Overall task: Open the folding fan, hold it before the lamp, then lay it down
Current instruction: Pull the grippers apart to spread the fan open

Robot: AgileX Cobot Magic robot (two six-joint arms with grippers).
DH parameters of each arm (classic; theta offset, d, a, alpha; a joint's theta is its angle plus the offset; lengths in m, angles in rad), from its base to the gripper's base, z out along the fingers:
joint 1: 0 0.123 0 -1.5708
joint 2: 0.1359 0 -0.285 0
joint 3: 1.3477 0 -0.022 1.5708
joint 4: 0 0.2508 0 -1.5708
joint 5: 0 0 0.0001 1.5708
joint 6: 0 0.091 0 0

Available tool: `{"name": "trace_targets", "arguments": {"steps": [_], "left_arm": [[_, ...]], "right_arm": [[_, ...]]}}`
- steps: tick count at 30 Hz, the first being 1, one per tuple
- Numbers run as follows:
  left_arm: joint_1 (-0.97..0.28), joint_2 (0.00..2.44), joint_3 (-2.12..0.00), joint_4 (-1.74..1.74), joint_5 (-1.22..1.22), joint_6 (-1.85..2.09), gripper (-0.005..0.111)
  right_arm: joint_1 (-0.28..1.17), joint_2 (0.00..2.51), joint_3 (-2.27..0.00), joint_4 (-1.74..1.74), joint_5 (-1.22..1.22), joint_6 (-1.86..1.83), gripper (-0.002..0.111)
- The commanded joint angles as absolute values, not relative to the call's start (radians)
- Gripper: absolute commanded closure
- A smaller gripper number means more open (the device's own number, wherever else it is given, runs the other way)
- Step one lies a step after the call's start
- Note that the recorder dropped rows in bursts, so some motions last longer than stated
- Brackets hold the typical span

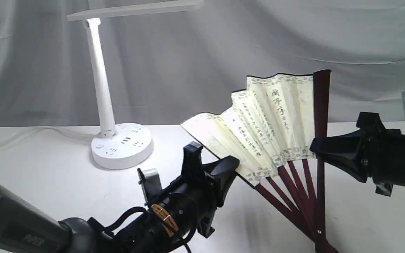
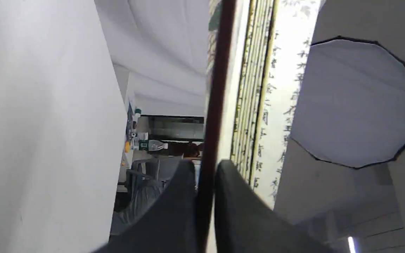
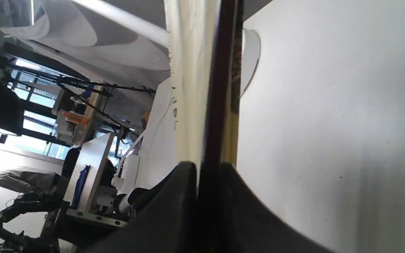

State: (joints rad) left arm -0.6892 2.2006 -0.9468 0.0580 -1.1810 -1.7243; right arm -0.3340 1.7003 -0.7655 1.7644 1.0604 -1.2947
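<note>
At the outer ribs, both sets of jaws are found closed. The left gripper [image 1: 233,166] is clamped on the lower outer rib and the right gripper [image 1: 315,147] on the upright one. Between them the fan [image 1: 265,119] is held partly spread above the bench [image 1: 47,168], to the right of the lamp [image 1: 98,80] and not yet before it. The remaining spread is judged best made along an arc about the pivot, so that the paper is not strained.

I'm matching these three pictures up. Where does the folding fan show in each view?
Exterior view: folding fan spread open, right of centre.
Left wrist view: folding fan edge-on, crossing the picture's middle.
Right wrist view: folding fan edge-on, crossing the picture's middle.
Shared landmark: the white table.
</note>
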Motion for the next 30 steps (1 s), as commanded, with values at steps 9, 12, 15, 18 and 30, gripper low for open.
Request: {"name": "trace_targets", "arguments": {"steps": [9, 12, 15, 18, 30], "left_arm": [[-0.69, 2.189, -0.945, -0.082, -1.221, -1.808, 0.107], [-0.69, 2.189, -0.947, -0.117, -1.221, -1.808, 0.107], [-0.69, 2.189, -0.947, -0.157, -1.221, -1.804, 0.107], [-0.69, 2.189, -0.947, -0.178, -1.221, -1.802, 0.107], [-0.69, 2.189, -0.947, -0.222, -1.221, -1.802, 0.107]], "right_arm": [[-0.409, 1.695, -0.766, 1.744, 1.014, -1.321, 0.108], [-0.42, 1.695, -0.766, 1.744, 1.019, -1.316, 0.108], [-0.42, 1.695, -0.766, 1.744, 1.015, -1.316, 0.108], [-0.42, 1.695, -0.766, 1.744, 1.011, -1.316, 0.108], [-0.445, 1.695, -0.766, 1.744, 1.014, -1.313, 0.108]]}}
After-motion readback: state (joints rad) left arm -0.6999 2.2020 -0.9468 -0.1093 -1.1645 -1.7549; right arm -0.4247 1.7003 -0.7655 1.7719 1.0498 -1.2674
